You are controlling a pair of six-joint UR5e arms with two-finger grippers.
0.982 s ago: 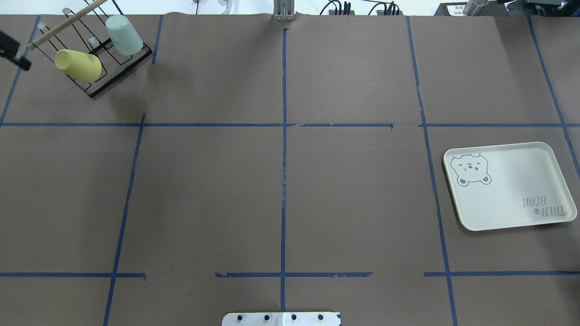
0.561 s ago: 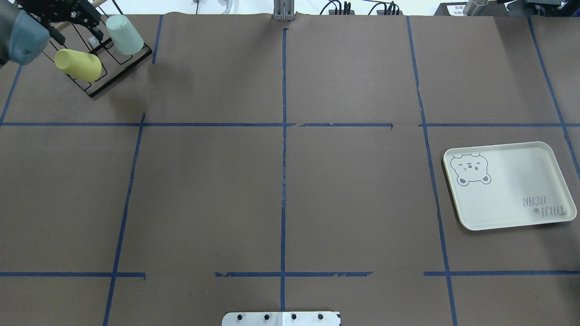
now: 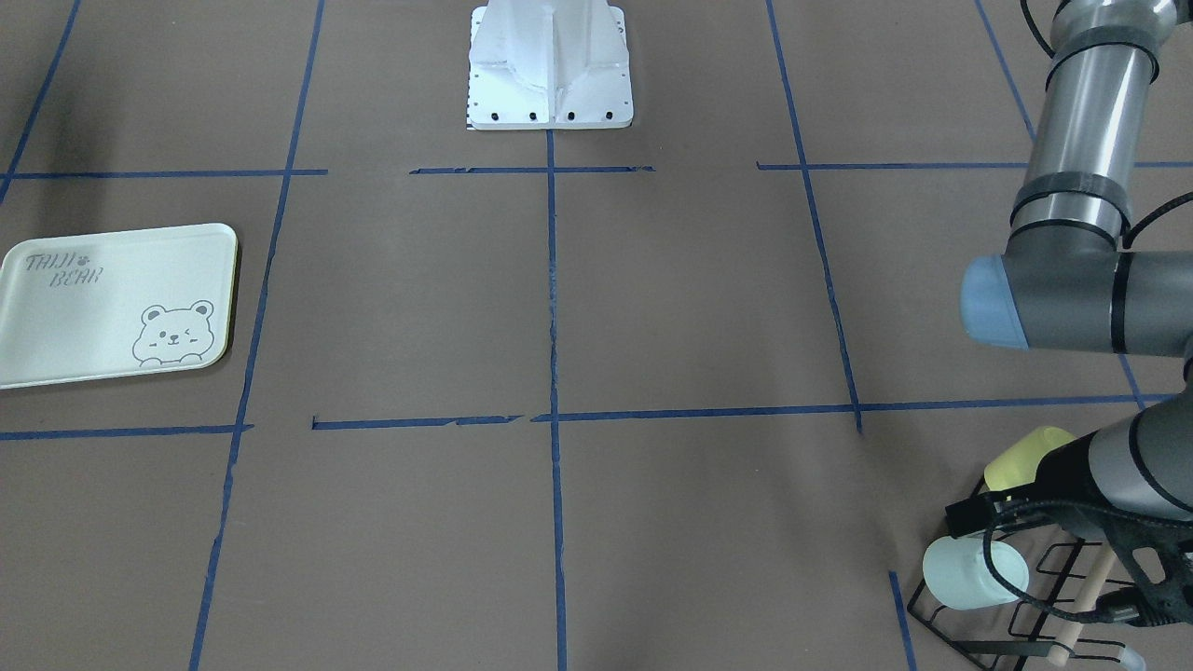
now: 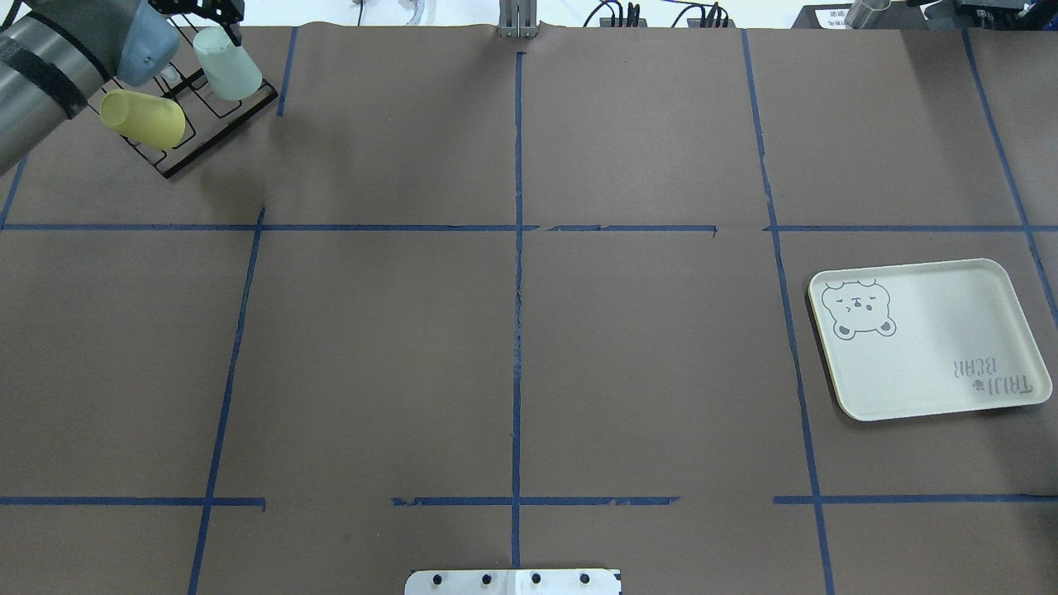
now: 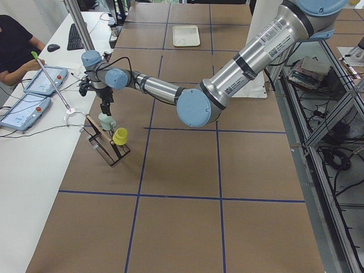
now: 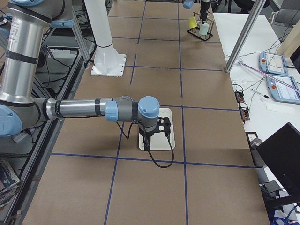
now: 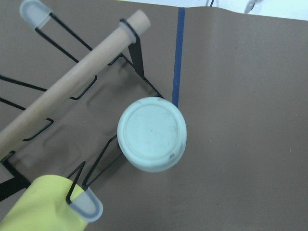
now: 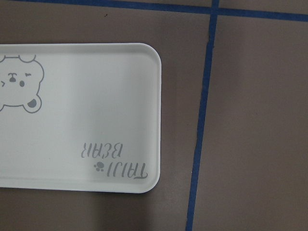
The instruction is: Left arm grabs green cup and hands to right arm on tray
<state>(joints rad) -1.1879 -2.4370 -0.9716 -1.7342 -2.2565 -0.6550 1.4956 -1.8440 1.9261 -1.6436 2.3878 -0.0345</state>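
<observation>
The big brown table had the tray lying flat on the robot's right side. Far from it, at the back left corner, stood a black wire rack. The green cup and a yellow cup sat tipped on the rack. The left gripper hung just above the green cup. The right gripper hung over the tray. The left gripper was wide open, but I could not tell if the right one was wide or narrow.

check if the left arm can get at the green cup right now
Probably yes: the left pincer hangs right above the green cup, its upturned base uncovered; the wooden rod and yellow cup sit to one side.
</observation>
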